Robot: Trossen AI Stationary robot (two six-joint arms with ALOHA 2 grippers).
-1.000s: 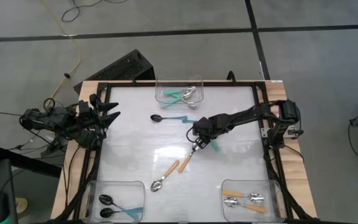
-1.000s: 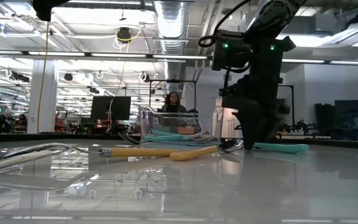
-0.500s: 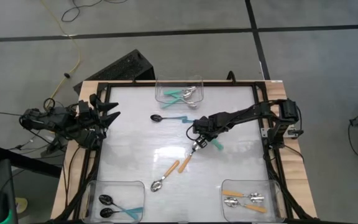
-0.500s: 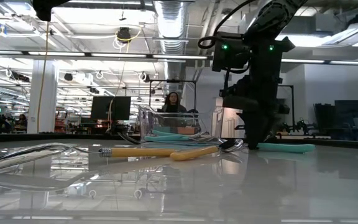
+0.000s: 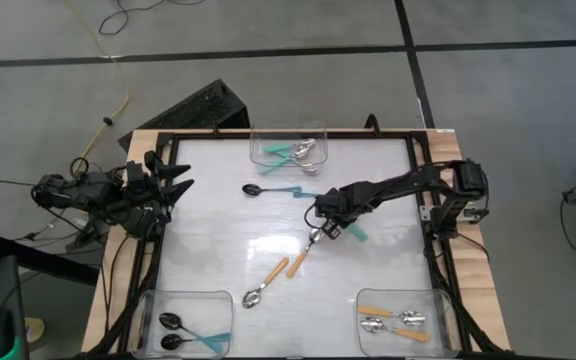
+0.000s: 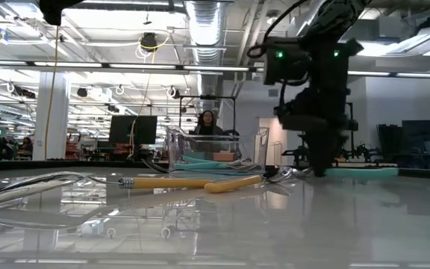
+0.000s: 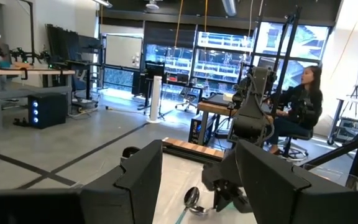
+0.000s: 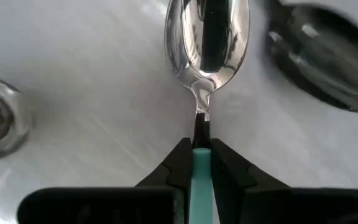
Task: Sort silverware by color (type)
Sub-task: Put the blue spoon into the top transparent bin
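Worktop [image 5: 228,215] glossy white inside a black frame [image 5: 286,134] on pale wood; both arms dark. The spoon [image 8: 206,31] between the black fingers [image 8: 178,163] of the right gripper [image 8: 202,155] has a mirror-silver bowl and teal handle. Two loose spoons [image 5: 290,267] show orange handles with silver bowls, another [image 5: 270,190] a black bowl with teal handle; bins [image 5: 288,145] are clear, one [image 5: 190,325] holding black-bowled, teal-handled spoons, another [image 5: 400,318] orange-handled silver ones
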